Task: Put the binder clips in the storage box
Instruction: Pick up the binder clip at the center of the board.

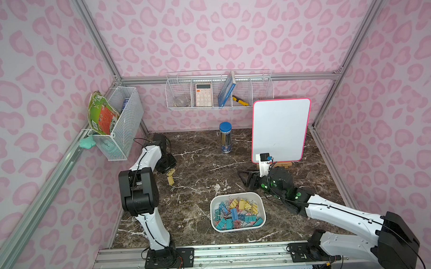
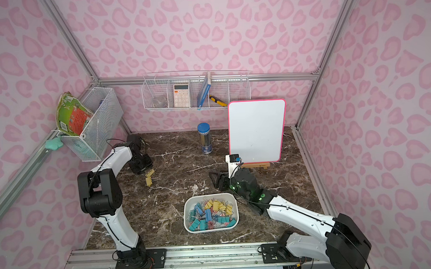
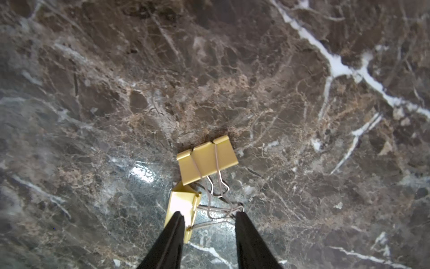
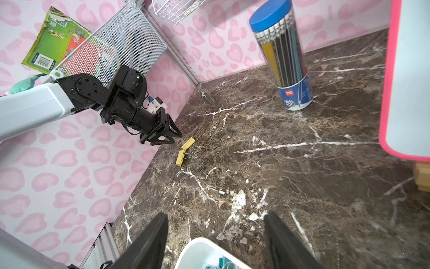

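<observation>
At the left gripper (image 3: 209,213), the wrist view gives us two black fingers (image 3: 173,233) standing apart, with a yellow clip (image 3: 180,207) on its side between them. One finger overlaps the clip's body and the other sits at the end of its wire loops. Whether either touches, we cannot tell. A second yellow clip (image 3: 207,160) lies flat just beyond, its handle crossing the first one's loops. Both rest on the marble top (image 3: 279,81) near the left wall, well apart from the box (image 1: 240,229).

Right gripper (image 4: 216,214): fingers wide apart, nothing between them, hanging over the marble just past the box's far rim.

We find the box near the front middle of the table, between the two arms. It is heaped with teal, blue, yellow and pink clips (image 1: 237,212).

Farther back, a pencil tube (image 1: 225,137) with a blue cap stands upright. Right of it, a pink-edged whiteboard (image 1: 281,130) leans on a small wooden easel. A mesh basket (image 1: 128,128) hangs on the left wall and a wire rack (image 1: 262,91) on the rear wall.
</observation>
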Tool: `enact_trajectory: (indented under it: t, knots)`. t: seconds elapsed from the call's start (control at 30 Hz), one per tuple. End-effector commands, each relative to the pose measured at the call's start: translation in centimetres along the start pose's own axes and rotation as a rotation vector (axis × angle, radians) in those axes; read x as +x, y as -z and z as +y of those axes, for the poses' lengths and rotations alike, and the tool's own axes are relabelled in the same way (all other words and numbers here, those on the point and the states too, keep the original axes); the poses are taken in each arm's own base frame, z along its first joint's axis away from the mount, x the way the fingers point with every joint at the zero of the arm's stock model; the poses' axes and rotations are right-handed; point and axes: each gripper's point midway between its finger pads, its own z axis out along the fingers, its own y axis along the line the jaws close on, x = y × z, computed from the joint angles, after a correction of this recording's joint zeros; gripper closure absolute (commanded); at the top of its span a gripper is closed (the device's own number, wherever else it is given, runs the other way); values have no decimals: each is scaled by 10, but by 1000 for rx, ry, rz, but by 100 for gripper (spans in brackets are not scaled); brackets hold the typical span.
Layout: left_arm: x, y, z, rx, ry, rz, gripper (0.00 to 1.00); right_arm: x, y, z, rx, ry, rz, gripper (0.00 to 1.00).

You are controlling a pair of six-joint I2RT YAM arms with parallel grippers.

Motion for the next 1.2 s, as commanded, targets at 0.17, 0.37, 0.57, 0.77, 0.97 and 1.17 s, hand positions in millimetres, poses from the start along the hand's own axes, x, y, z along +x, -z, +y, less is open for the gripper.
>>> enact_trajectory:
  t: [0.17, 0.37, 0.57, 0.77, 0.97, 1.17]
  knots:
    - [7, -10, 13, -226, -256, 32, 54, -13, 1, 8, -49, -2, -30, 32]
    - [4, -20, 19, -281, -262, 46, 58, -13, 6, 2, -41, -11, -38, 31]
    - [3, -23, 16, -272, -237, 48, 88, -13, 7, 0, -38, -21, -37, 31]
    - [2, -9, 15, -267, -190, 31, 100, -14, 5, 1, -44, -39, -39, 31]
    - [6, 55, -13, -86, -145, 5, 100, -20, -1, -18, -28, -101, -42, 20]
    - [116, 169, -133, 505, -449, 53, 100, -44, 4, -43, 14, -84, -87, 13]
